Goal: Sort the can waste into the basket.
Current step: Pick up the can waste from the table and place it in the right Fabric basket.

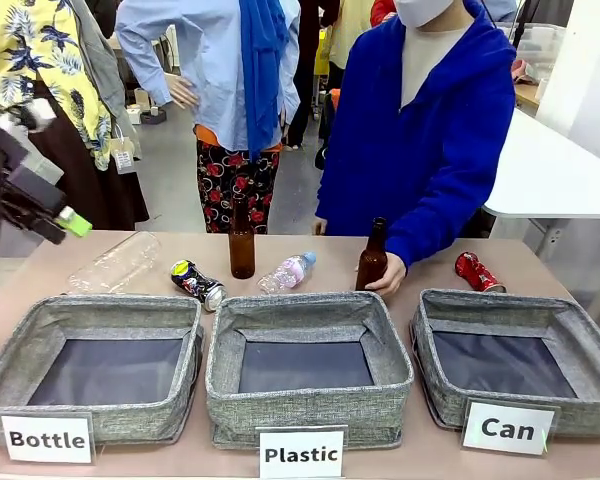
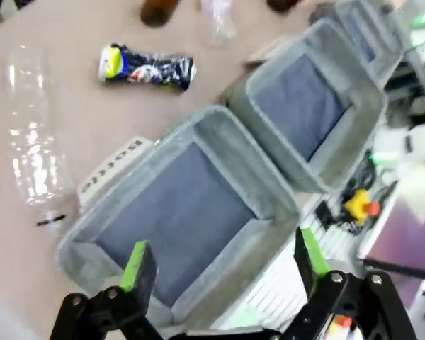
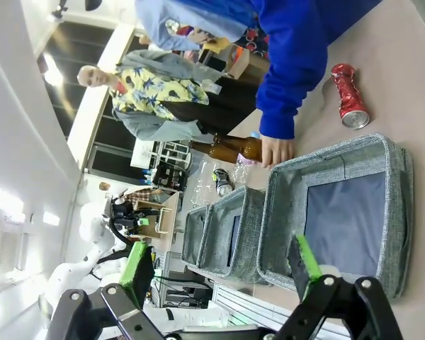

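The black crushed can [image 1: 197, 282] with yellow-green print lies on the table behind the "Bottle" basket; it lies in the left wrist view too [image 2: 147, 67]. The shiny red crushed can [image 1: 477, 272] rests behind the "Can" basket [image 1: 510, 370], also in the right wrist view [image 3: 349, 105] beside that basket [image 3: 340, 212]. My left gripper [image 1: 65, 222] hangs at the far left, above the table; its green-padded fingers stand open [image 2: 223, 265] over the "Bottle" basket. My right gripper [image 3: 223, 265] is open off to the side of the "Can" basket.
The "Bottle" basket [image 1: 90, 365] and "Plastic" basket [image 1: 308, 365] sit left of the "Can" basket. Two brown glass bottles [image 1: 242, 238] [image 1: 372, 258] stand behind them, one under the person's hand [image 1: 390, 280]. A clear plastic bottle [image 1: 115, 265] and a small one [image 1: 287, 272] lie there.
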Motion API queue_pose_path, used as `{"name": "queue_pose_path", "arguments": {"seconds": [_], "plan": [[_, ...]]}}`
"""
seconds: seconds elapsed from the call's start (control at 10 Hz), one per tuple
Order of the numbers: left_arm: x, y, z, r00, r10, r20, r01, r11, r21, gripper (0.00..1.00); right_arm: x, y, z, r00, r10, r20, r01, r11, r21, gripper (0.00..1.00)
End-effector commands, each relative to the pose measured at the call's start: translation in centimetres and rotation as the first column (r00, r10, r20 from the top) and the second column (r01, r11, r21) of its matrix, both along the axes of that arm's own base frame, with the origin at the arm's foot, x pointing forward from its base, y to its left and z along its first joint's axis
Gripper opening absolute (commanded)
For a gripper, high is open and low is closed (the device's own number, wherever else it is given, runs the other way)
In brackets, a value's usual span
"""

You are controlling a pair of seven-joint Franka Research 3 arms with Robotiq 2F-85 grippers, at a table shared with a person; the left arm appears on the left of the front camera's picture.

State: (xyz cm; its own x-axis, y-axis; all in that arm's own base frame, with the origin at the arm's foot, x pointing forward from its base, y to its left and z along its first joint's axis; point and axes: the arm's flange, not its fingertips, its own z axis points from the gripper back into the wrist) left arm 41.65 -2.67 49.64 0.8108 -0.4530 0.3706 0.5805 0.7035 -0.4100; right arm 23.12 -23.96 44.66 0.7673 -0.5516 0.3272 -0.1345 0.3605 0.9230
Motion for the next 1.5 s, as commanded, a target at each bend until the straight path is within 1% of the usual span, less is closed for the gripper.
{"name": "queue_pose_path", "arguments": {"seconds": [0.0,0.1,0.2,0.3,0.4,0.7,0.8,0.9,1.0,1.1,1.2,1.3,1.4], "plan": [[1.5,-2.3,0.0,0.998,-0.068,0.019,0.063,0.978,0.199,1.0,0.2,-0.3,0.2,0.999,-0.002,0.038,0.002,1.0,0.002,1.0],[2.2,-4.9,-0.8,0.998,-0.057,0.026,0.049,0.967,0.252,1.0,0.2,-0.3,0.2,0.999,-0.002,0.038,0.002,1.0,0.002,1.0],[2.9,-7.0,-1.9,0.999,-0.037,0.029,0.027,0.962,0.271,1.0,0.2,-0.3,0.2,0.999,-0.002,0.038,0.002,1.0,0.002,1.0],[3.7,-8.0,-2.2,0.998,0.061,0.007,-0.062,0.976,0.209,1.0,0.2,-0.3,0.2,0.999,-0.002,0.038,0.002,1.0,0.002,1.0],[1.9,-5.9,-1.4,0.996,-0.086,0.028,0.077,0.969,0.235,1.0,0.2,-0.3,0.2,0.999,-0.002,0.038,0.002,1.0,0.002,1.0],[1.9,-5.9,-1.4,0.996,-0.086,0.028,0.077,0.969,0.235,1.0,0.2,-0.3,0.2,0.999,-0.002,0.038,0.002,1.0,0.002,1.0],[2.5,-6.8,-1.8,0.998,-0.056,0.024,0.049,0.973,0.224,1.0,0.2,-0.3,0.2,0.999,-0.002,0.038,0.002,1.0,0.002,1.0],[4.9,-7.5,-1.6,0.996,-0.091,0.018,0.084,0.967,0.24,1.0,0.2,-0.3,0.2,0.999,-0.002,0.038,0.002,1.0,0.002,1.0],[7.1,-7.7,-1.0,0.985,-0.166,0.047,0.151,0.963,0.223,1.0,0.2,-0.3,0.2,0.999,-0.002,0.038,0.002,1.0,0.002,1.0],[8.8,-8.5,-0.7,0.941,-0.319,0.108,0.291,0.931,0.22,1.0,0.2,-0.3,0.2,0.999,-0.002,0.038,0.002,1.0,0.002,1.0],[10.1,-9.5,-0.9,0.88,-0.444,0.167,0.395,0.881,0.262,1.0,0.2,-0.3,0.2,0.999,-0.002,0.038,0.002,1.0,0.002,1.0],[11.0,-9.2,-1.2,0.788,-0.6,0.134,0.559,0.79,0.251,1.0,0.2,-0.3,0.2,0.999,-0.002,0.038,0.002,1.0,0.002,1.0],[10.4,-5.9,-0.2,0.778,-0.616,0.125,0.592,0.785,0.183,1.0,0.2,-0.3,0.2,0.999,-0.002,0.038,0.002,1.0,0.002,1.0]]}}
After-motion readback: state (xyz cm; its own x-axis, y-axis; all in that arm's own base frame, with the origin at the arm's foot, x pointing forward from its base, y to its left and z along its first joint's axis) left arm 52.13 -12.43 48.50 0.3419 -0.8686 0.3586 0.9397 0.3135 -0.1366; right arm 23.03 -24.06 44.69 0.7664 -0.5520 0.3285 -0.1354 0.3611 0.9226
